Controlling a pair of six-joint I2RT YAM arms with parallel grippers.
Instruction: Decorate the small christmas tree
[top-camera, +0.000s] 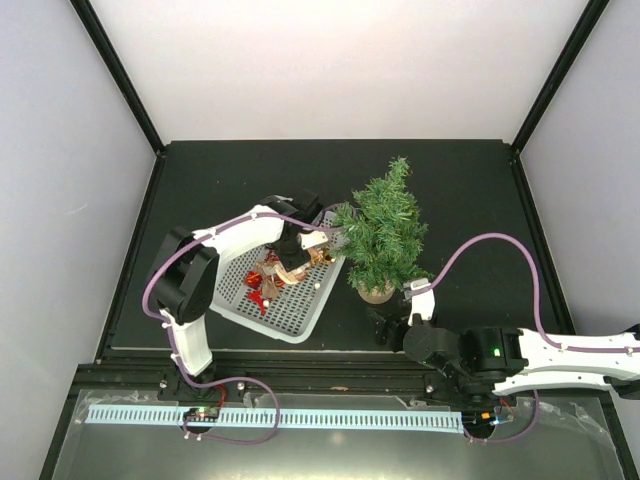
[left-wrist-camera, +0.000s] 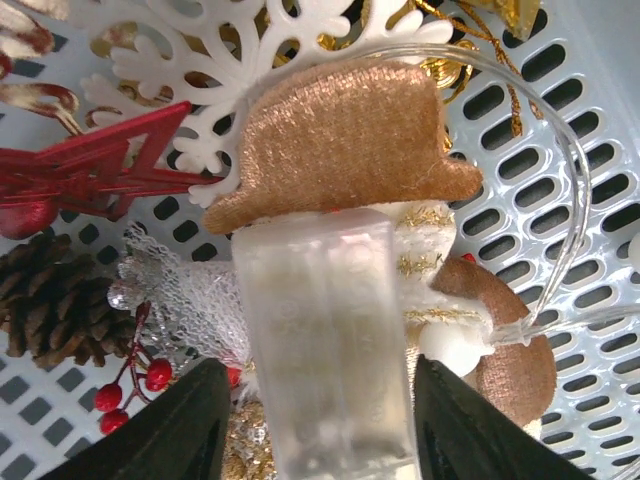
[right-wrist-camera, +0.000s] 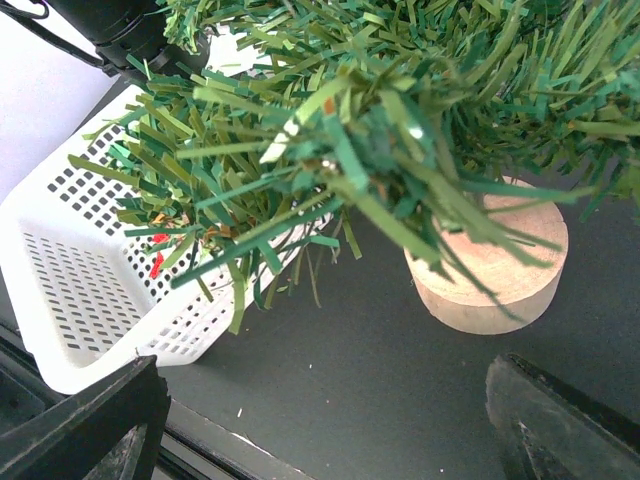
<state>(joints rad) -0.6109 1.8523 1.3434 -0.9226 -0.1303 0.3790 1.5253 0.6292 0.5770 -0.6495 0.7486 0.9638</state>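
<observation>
On the black table (top-camera: 480, 180), toward its near edge, the small christmas tree (top-camera: 385, 225) stood upright, its branches overhanging the white basket (top-camera: 300, 325) on its left. The right gripper (right-wrist-camera: 320, 420) hung open beside the tree's base. The left gripper (left-wrist-camera: 315, 420), low in the basket, straddled a clear plastic block (left-wrist-camera: 325, 330); whether it gripped could not be told.

Green tree (top-camera: 385, 225); white perforated basket (top-camera: 297, 318); black table (top-camera: 250, 180).

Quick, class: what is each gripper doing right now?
Left gripper: jaws either side of a frosted clear box; whether it grips cannot be told.
Right gripper: open, holding nothing.
</observation>
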